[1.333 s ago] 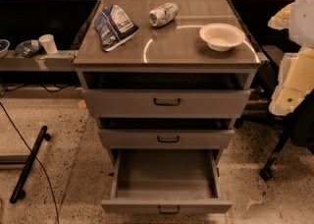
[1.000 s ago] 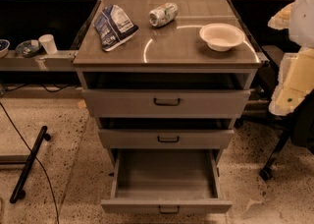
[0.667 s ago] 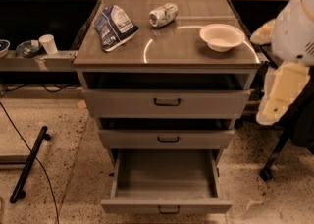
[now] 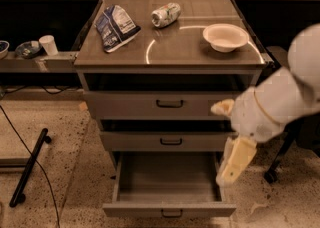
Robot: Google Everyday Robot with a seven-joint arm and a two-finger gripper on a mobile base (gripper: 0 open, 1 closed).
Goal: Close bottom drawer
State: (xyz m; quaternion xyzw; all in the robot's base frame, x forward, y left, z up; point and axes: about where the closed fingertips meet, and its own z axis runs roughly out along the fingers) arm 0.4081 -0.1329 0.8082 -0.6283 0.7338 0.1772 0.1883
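The bottom drawer (image 4: pixel 169 209) is the lowest of three grey drawers in the cabinet. It is pulled far out and its inside (image 4: pixel 167 178) is empty. Its small dark handle (image 4: pixel 171 214) sits at the lower edge of the view. The middle drawer (image 4: pixel 170 141) and the top drawer (image 4: pixel 169 104) each stick out slightly. My gripper (image 4: pixel 231 164) hangs from the white arm (image 4: pixel 280 102) on the right. It is above the open drawer's right side wall and in front of the middle drawer's right end.
On the cabinet top (image 4: pixel 170 47) lie a blue-white snack bag (image 4: pixel 116 26), a can on its side (image 4: pixel 165 14) and a white bowl (image 4: pixel 225 36). A black bar (image 4: pixel 30 166) and a cable lie on the floor at left. A chair base (image 4: pixel 272 174) stands at right.
My arm has swung in from the right edge, leftward and down. The gripper is now over the right side of the open bottom drawer. The drawers have not moved.
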